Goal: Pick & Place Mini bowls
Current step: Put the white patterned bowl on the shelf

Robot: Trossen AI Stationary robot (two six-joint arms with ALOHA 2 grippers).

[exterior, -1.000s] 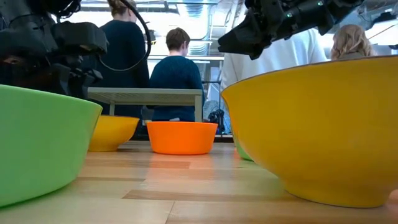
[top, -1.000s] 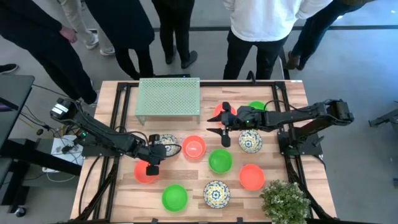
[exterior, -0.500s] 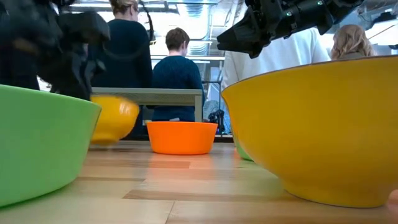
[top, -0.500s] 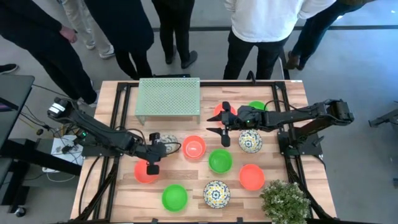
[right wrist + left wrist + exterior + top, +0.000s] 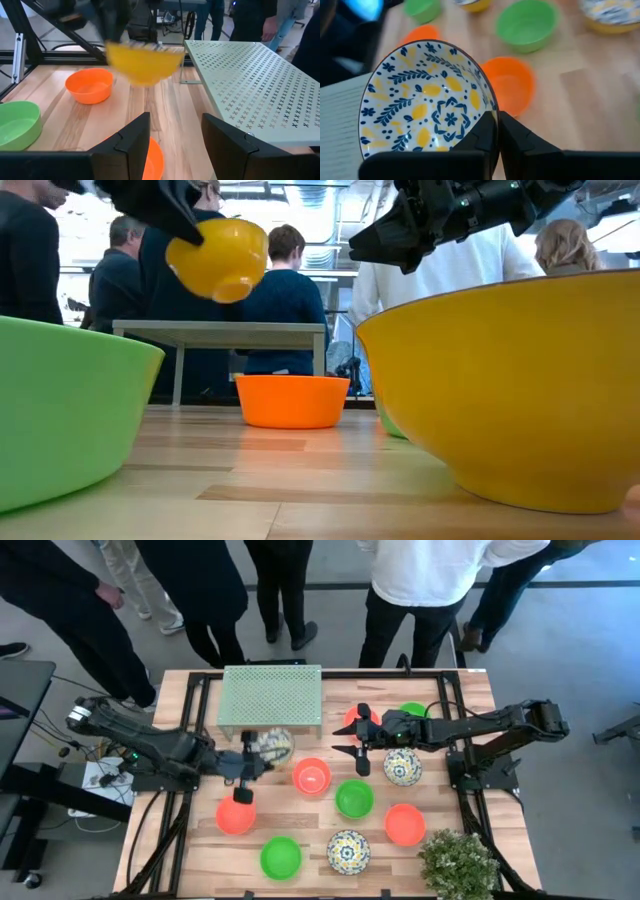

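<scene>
Fingers of my left gripper (image 5: 247, 766) are pinched on the rim of a floral bowl (image 5: 272, 746), white inside with blue and yellow leaves (image 5: 427, 109) and yellow outside (image 5: 220, 258). I see that bowl clear of the table (image 5: 310, 845), tilted, just in front of the perforated green shelf (image 5: 271, 698). From the right wrist camera it hangs in the air (image 5: 145, 62) beside that shelf (image 5: 255, 85). Below the gripper an orange bowl (image 5: 235, 815) sits on the wood, and another orange bowl (image 5: 311, 777) lies just beside the lifted one. My right gripper (image 5: 350, 751) hovers with its fingers spread wide and nothing between them, near the middle of the table, close to a second floral bowl (image 5: 402, 767). Further out I count a green bowl (image 5: 354, 798), an orange one (image 5: 405, 824), a third floral bowl (image 5: 348, 850) and a green one (image 5: 281, 857) along the near edge, with a bushy plant (image 5: 460, 862) at the corner. Several people (image 5: 425, 590) stand at the far side.
</scene>
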